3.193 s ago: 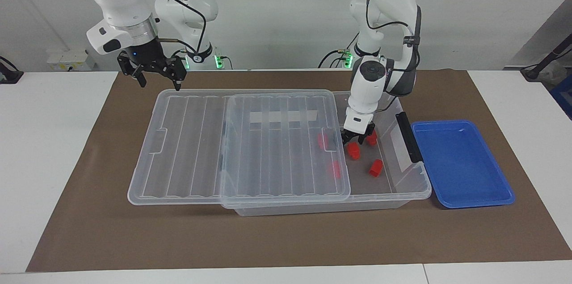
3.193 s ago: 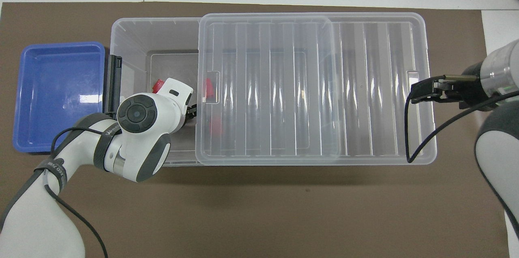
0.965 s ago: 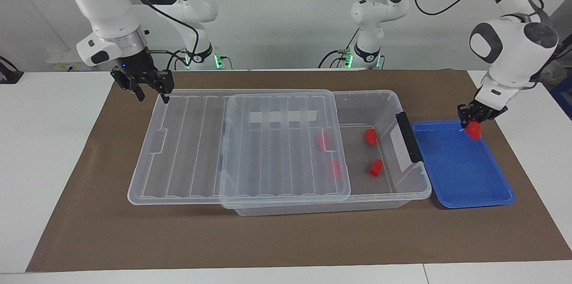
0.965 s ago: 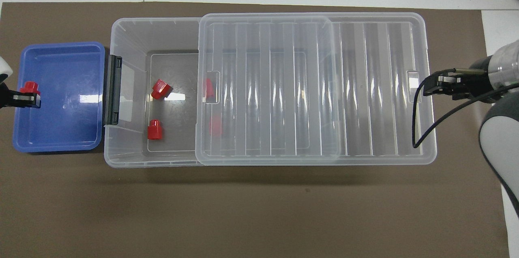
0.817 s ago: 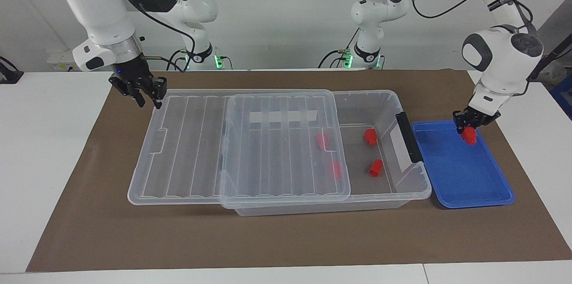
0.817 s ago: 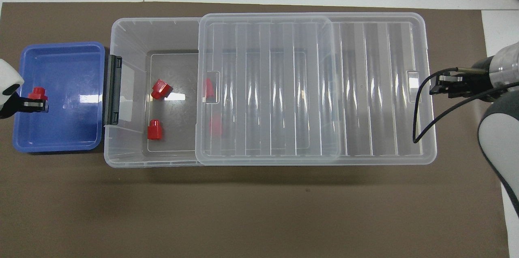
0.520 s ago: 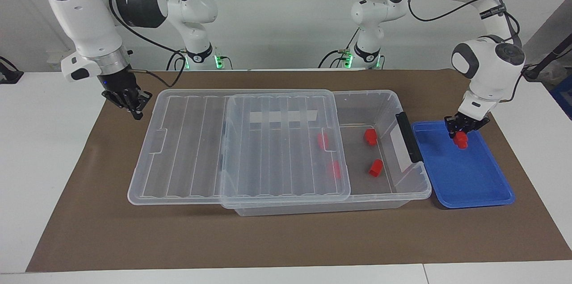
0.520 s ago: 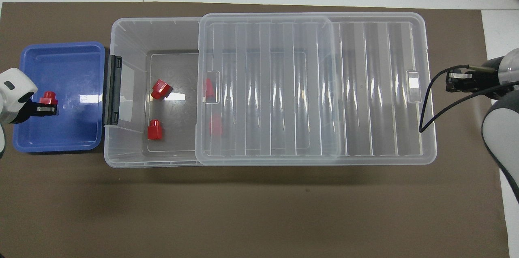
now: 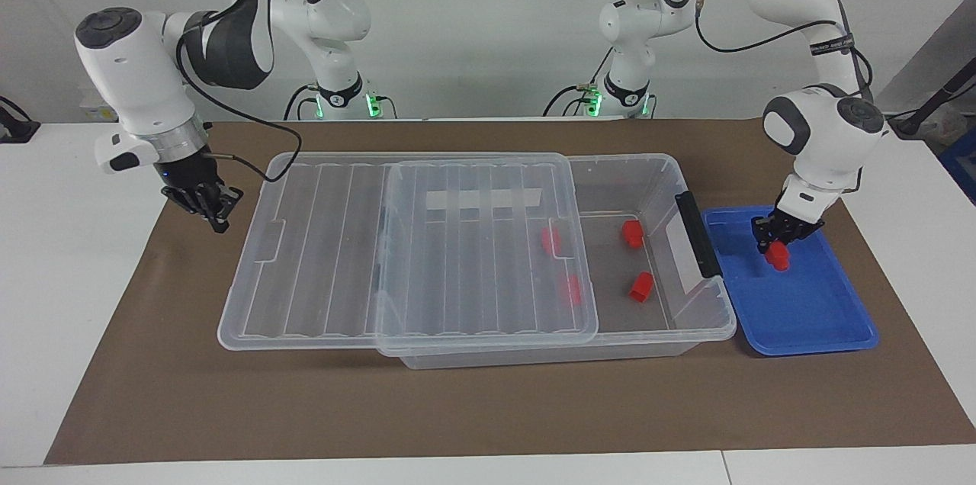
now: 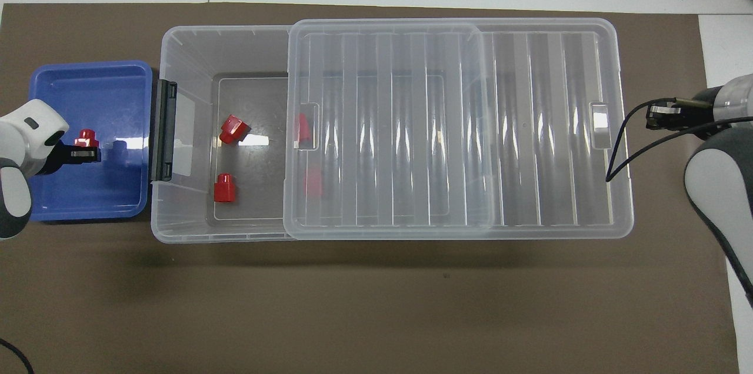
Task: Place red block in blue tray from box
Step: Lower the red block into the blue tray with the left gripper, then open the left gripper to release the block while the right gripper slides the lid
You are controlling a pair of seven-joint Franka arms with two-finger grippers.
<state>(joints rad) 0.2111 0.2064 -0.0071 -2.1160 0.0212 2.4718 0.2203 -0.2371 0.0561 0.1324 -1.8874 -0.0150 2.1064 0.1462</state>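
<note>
Red block [image 9: 777, 256] sits clamped in the left end effector [image 9: 772, 239], low over the blue tray [image 9: 808, 317], seemingly just clear of its floor; right end effector [image 9: 207, 204] waits, grip unreadable.

White jointed arms, dark-grey bands, black cables.

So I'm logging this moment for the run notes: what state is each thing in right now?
Left gripper: over the blue tray, shut on a red block.
Held red block: low over the tray; touching it or not, cannot tell.
Blue tray: otherwise bare.
Box: open at the tray end.
Lid: slid toward the right arm's end.
Blocks in box: two uncovered, two under the lid.
Right gripper: waiting off the lid's end.
</note>
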